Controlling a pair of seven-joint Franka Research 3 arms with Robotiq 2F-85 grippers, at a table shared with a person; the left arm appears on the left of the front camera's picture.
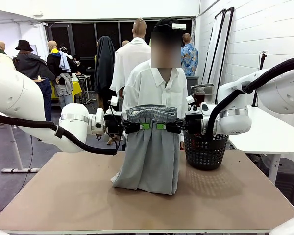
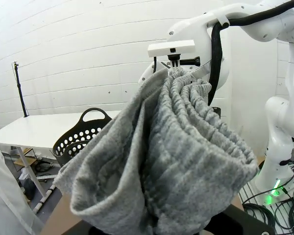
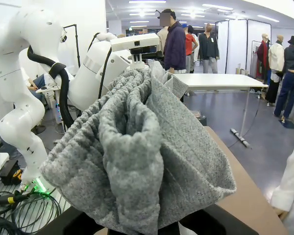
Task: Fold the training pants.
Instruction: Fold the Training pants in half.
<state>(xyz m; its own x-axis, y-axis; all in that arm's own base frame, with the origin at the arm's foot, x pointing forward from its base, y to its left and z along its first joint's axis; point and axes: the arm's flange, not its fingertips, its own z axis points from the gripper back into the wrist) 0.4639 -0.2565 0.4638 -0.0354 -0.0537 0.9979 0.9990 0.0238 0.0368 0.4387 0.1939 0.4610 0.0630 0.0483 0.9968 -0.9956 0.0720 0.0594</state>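
Observation:
The light grey training pants (image 1: 149,156) hang by their gathered waistband over the middle of the table, and their lower ends rest bunched on the tabletop. My left gripper (image 1: 143,126) is shut on the waistband from the left. My right gripper (image 1: 161,126) is shut on it from the right, with the two grippers close together. In the left wrist view the bunched waistband (image 2: 176,161) hides my own fingers, and the right arm's gripper (image 2: 172,61) pinches its far end. The right wrist view has the same cloth (image 3: 137,161) covering the fingers.
A person in a white shirt (image 1: 157,85) stands right behind the pants at the far edge. A black mesh basket (image 1: 205,152) sits at the back right of the brown table (image 1: 63,196). A white side table (image 1: 264,132) stands to the right.

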